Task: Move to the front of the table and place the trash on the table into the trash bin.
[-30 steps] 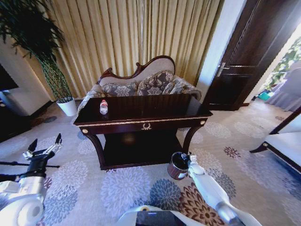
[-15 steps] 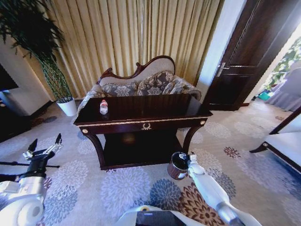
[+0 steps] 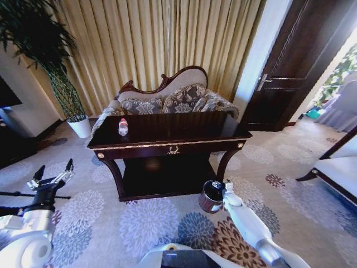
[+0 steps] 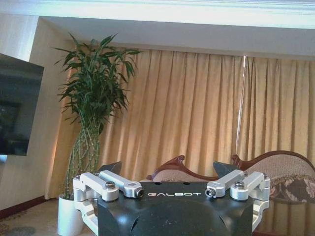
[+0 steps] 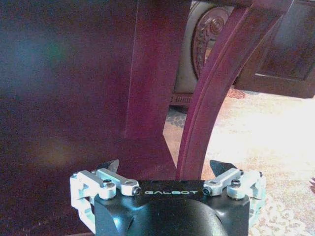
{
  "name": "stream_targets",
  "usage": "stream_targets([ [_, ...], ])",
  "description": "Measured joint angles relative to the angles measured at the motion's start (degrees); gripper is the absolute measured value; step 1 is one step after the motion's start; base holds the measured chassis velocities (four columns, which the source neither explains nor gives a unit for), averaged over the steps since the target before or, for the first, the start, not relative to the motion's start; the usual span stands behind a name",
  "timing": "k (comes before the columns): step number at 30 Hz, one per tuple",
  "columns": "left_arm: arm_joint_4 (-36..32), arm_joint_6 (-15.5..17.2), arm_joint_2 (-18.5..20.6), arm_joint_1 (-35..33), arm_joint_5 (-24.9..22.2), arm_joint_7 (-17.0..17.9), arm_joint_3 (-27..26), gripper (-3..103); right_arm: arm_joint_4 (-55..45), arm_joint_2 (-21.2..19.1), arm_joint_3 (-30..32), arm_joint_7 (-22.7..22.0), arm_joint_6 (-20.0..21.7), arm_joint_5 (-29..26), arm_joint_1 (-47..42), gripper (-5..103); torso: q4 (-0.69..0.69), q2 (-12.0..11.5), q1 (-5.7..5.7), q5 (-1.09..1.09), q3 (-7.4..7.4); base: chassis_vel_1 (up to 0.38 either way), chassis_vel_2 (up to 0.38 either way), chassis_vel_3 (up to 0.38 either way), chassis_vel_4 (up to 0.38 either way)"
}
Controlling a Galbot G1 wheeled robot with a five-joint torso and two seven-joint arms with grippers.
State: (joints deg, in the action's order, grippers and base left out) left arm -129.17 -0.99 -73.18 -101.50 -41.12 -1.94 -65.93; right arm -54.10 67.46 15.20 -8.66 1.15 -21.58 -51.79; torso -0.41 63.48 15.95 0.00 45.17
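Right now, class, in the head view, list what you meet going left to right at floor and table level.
Left gripper → white plant pot → bottle → gold emblem on the table → trash bin → right gripper → dark door

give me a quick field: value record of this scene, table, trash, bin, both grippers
table: dark console table, centre of head view, in front of a sofa
trash on table: small bottle with red cap, upright near the table's left end
trash bin: round bin on the carpet by the table's front right leg
right gripper: low at the bin's rim, open, nothing held
left gripper: open, raised over the carpet to the left, away from the table
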Motion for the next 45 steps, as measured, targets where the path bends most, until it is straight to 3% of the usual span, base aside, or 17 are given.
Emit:
stream_targets([
  [5,0.00,-0.03,0.08,0.04,-0.02,0.00,-0.23,100,-5.22,-0.84,0.68,-0.65,1.07,-1.91,-1.48,100,0.01,0.00,0.00,0.00,0.00,0.000,0.000,0.000,0.000],
  [13,-0.04,-0.05,-0.02,0.13,-0.03,0.01,-0.11,100,-22.07,-4.33,3.06,-1.86,5.20,-5.06,-5.07,100,0.00,0.00,0.00,0.00,0.00,0.000,0.000,0.000,0.000],
  [22,-0.38,0.12,0.16,0.27,1.97,0.24,-0.37,100,-48.68,-7.22,7.00,-4.76,15.10,-8.02,-11.36,100,-0.01,0.00,0.00,0.00,0.00,0.000,0.000,0.000,0.000],
  [28,-1.31,2.23,0.86,0.27,2.13,1.34,-1.03,100,-59.14,-8.48,9.02,-8.02,19.88,-11.50,-13.08,100,0.00,0.00,0.00,0.00,0.00,0.000,0.000,0.000,0.000],
  [33,-1.50,3.56,1.83,0.84,1.34,2.11,-1.55,100,-64.45,-9.83,11.03,-9.63,21.28,-15.21,-14.02,100,0.00,0.00,0.00,-0.01,0.00,0.000,0.000,0.000,0.000],
  [39,-0.84,2.23,3.77,2.13,-1.09,2.11,-2.38,100,-68.30,-10.49,14.04,-9.70,21.11,-16.73,-16.17,100,-0.01,0.00,0.00,0.00,0.00,0.000,0.000,0.000,0.000],
  [45,-1.38,5.20,5.29,2.43,-2.15,3.79,-3.30,100,-71.70,-10.12,16.78,-9.52,20.81,-16.43,-18.72,100,0.01,0.00,0.00,-0.01,0.00,0.000,0.000,0.000,0.000],
])
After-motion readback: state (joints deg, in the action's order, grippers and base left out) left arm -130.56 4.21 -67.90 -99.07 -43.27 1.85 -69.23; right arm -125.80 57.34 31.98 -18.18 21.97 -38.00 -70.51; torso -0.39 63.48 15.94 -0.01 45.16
